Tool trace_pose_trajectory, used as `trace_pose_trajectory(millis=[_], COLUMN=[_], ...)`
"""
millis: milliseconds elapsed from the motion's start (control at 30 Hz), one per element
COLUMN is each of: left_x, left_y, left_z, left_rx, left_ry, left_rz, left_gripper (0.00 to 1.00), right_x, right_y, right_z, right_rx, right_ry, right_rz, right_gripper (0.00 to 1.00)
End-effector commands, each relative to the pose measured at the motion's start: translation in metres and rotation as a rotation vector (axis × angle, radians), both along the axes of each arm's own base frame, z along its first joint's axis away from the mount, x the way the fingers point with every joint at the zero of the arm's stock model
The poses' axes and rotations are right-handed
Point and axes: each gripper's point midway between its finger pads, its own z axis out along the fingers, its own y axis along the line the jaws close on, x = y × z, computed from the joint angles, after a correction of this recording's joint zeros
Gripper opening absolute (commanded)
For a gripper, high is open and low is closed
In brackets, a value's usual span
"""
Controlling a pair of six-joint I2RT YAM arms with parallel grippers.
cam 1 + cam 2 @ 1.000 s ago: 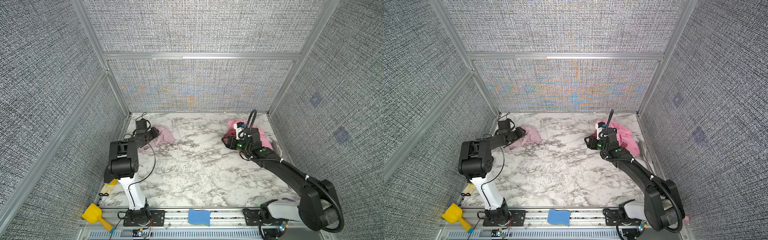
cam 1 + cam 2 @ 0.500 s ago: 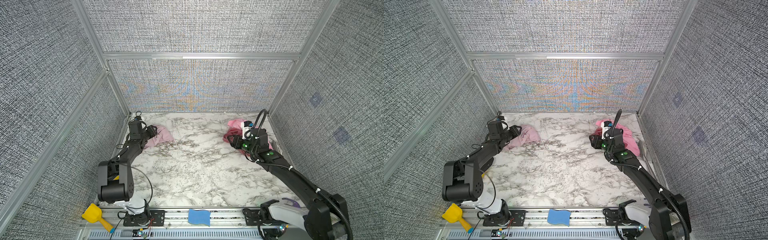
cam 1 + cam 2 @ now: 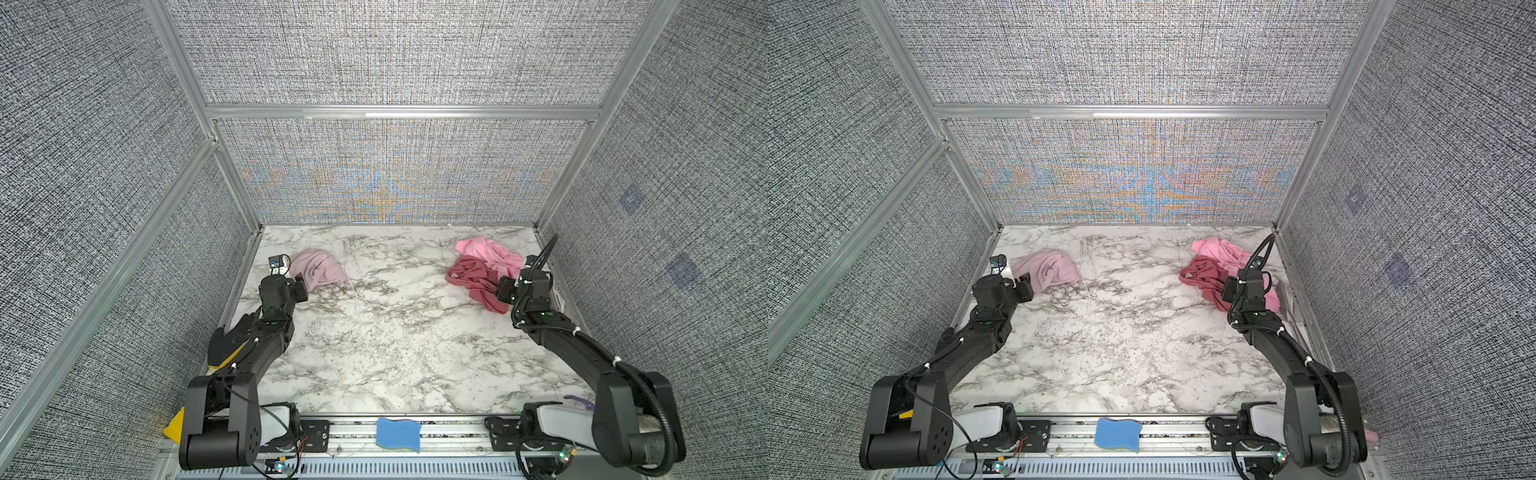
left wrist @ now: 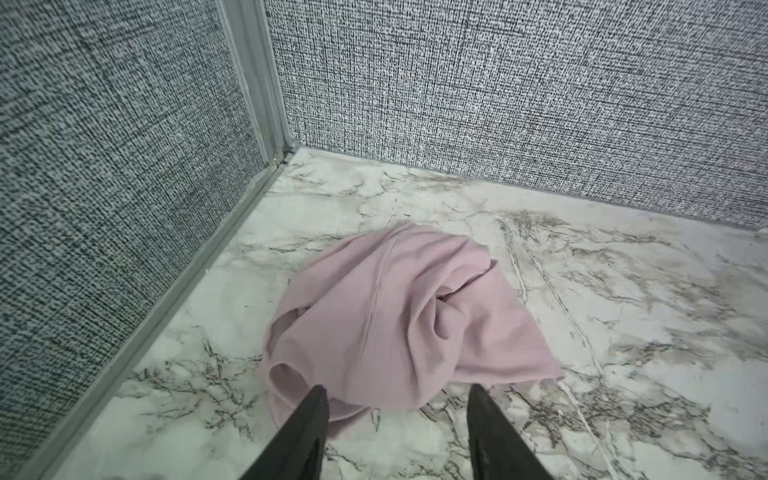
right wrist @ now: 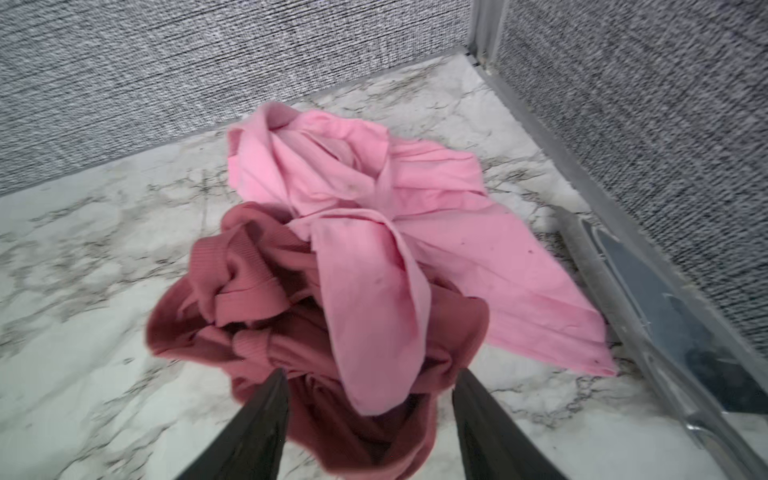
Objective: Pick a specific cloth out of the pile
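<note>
The cloth (image 3: 320,270) (image 3: 1050,270), pale mauve-pink and crumpled, lies alone on the marble floor near the back left corner. In the left wrist view the cloth (image 4: 395,316) has its near edge just ahead of my left gripper (image 4: 397,390), which is open and holds nothing. The left gripper (image 3: 301,286) sits just in front of it. The pile (image 3: 482,266) at the back right is a bright pink cloth (image 5: 374,199) draped over a dark rose-red cloth (image 5: 257,291). My right gripper (image 5: 372,374) (image 3: 503,291) is open, its fingers standing either side of the pile's near end.
Grey fabric walls with aluminium frame posts (image 4: 257,83) close in on three sides. A clear strip (image 5: 665,311) lies along the right wall beside the pile. A blue sponge (image 3: 398,434) rests on the front rail, and a yellow object (image 3: 174,428) sits beside the left arm's base.
The left arm has drawn back toward the front. The left gripper has come off the pale cloth and the right one has moved right across the pile; both sets of jaws stand wider.
</note>
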Motion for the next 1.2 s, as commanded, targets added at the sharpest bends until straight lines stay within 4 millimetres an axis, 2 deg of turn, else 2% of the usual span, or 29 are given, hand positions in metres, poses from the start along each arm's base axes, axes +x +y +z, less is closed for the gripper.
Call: trace_pose_trajectory(millis=[0, 100, 300, 467, 667, 767, 867, 967, 1067, 1167], left_x=[0.005, 0.005, -0.003, -0.012, -0.023, -0.03, -0.031, -0.024, -0.03, -0.027], left_y=[0.021, 0.022, 0.022, 0.02, 0.008, 0.006, 0.002, -0.015, -0.014, -0.012], left_z=[0.014, 0.011, -0.003, -0.006, -0.022, -0.02, -0.022, -0.036, -0.029, -0.033], left_rx=[0.018, 0.046, 0.079, 0.122, 0.125, 0.128, 0.123, 0.149, 0.16, 0.151], left_ry=[-0.067, -0.074, -0.103, -0.169, -0.212, -0.253, -0.247, -0.2, -0.285, -0.247], left_rz=[0.123, 0.123, 0.109, 0.086, 0.01, 0.0, -0.021, -0.134, -0.12, -0.112], left_gripper=[0.57, 0.58, 0.59, 0.59, 0.59, 0.59, 0.6, 0.6, 0.63, 0.7], right_x=[0.011, 0.011, 0.0, 0.001, -0.003, -0.008, -0.007, -0.009, -0.007, 0.0], right_y=[-0.02, -0.022, -0.027, -0.02, -0.008, -0.003, 0.004, 0.003, 0.003, 0.003], right_z=[0.018, 0.014, 0.008, 0.006, -0.009, -0.015, -0.026, -0.028, -0.034, -0.039], right_rx=[-0.111, -0.184, -0.27, -0.252, -0.246, -0.244, -0.247, -0.239, -0.226, -0.199], right_ry=[-0.102, -0.105, -0.164, -0.198, -0.221, -0.253, -0.258, -0.26, -0.261, -0.223], right_rz=[-0.074, -0.054, -0.052, -0.014, 0.068, 0.099, 0.143, 0.139, 0.156, 0.174], right_gripper=[0.7, 0.73, 0.77, 0.78, 0.8, 0.81, 0.81, 0.81, 0.82, 0.88])
